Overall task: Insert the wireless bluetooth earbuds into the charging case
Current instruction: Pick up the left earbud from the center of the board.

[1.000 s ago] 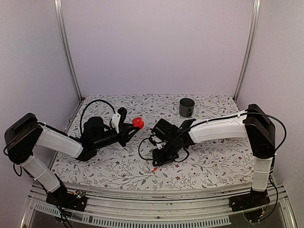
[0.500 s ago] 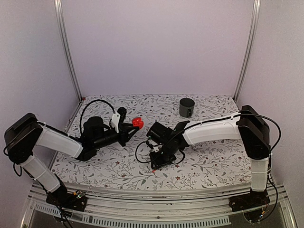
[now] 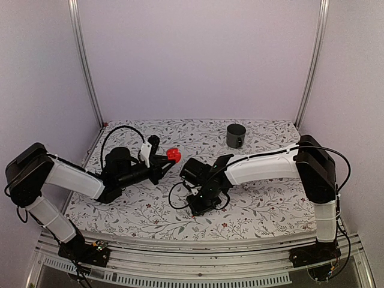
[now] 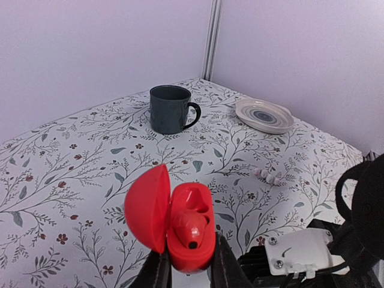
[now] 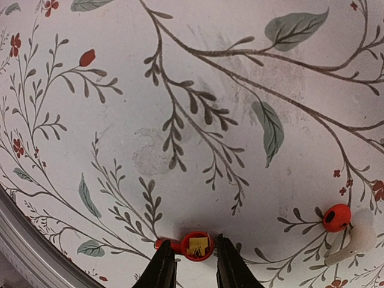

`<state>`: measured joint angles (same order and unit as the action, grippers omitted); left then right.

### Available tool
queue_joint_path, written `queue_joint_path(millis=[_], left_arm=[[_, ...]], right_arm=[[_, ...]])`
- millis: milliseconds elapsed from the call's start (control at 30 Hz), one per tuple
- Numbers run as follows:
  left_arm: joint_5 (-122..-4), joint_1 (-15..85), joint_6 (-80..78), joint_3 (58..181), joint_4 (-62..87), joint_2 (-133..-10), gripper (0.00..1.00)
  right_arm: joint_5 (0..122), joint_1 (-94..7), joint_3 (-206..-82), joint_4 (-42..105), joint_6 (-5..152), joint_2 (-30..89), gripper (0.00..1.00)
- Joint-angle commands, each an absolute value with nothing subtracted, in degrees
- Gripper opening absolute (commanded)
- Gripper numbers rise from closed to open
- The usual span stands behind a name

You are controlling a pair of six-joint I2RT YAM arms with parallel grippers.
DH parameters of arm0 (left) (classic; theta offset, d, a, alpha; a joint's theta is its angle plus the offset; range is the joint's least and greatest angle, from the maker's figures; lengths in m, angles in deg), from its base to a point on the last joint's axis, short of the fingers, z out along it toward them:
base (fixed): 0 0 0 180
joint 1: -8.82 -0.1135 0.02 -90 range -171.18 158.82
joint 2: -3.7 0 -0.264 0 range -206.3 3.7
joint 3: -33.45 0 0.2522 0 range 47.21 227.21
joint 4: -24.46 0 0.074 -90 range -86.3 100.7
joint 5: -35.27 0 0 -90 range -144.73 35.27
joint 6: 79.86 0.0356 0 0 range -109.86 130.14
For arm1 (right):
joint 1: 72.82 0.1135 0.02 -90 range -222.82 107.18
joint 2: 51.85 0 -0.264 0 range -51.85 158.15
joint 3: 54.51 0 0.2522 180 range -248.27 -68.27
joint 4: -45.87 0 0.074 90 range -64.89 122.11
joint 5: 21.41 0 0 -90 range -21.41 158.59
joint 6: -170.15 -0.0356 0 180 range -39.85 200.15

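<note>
- Charging case (image 4: 205,240) is clamped between the left jaws and held clear off the tabletop (image 5: 180,90). In the top view it sits left of the grey mug (image 3: 236,135) and on the mug's near side.
- The case is glossy red plastic, a rounded clamshell. Its lid (image 4: 147,207) is swung open to the left, and one red earbud (image 4: 191,227) sits in a hollow of the case.
- A second earbud (image 5: 196,245) lies on the tabletop right between the right jaws' tips. It is red and round with a small gold contact patch.
- The right jaws stand narrow, one finger on each side of that earbud. They are not pinching it yet.
- The right jaws are down at the tabletop, nearer the arm bases than the mug and a bit left of it.
- The tabletop is a matte white cloth printed with grey branches and small red flowers.
- The mug is dark, cylindrical and upright, and has a handle.
</note>
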<state>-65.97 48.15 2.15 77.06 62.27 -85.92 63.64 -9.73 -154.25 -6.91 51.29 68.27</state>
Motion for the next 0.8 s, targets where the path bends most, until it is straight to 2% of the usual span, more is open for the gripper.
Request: queue_joint_path(millis=[0, 400, 433, 500, 767], left_arm=[[-65.74, 47.31, 2.4, 77.62, 62.29, -84.72, 0.0], [-65.82, 47.27, 2.27, 77.71, 62.11, -85.21, 0.0], [-65.85, 47.3, 2.19, 77.71, 62.07, -85.3, 0.0], [-65.72, 47.32, 2.06, 77.63, 62.03, -85.4, 0.0], [-65.73, 47.33, 1.79, 78.06, 61.53, -87.0, 0.0]], right_arm=[[64.68, -8.93, -155.98, -7.42, 51.32, 70.11, 0.26], [65.55, -8.93, -155.81, -7.13, 50.29, 70.16, 0.2], [65.66, -8.99, -155.73, -7.08, 50.18, 69.98, 0.16], [66.57, -8.92, -155.49, -6.92, 49.95, 69.2, 0.14], [69.62, -10.23, -152.77, -4.71, 48.57, 64.66, 0.14]])
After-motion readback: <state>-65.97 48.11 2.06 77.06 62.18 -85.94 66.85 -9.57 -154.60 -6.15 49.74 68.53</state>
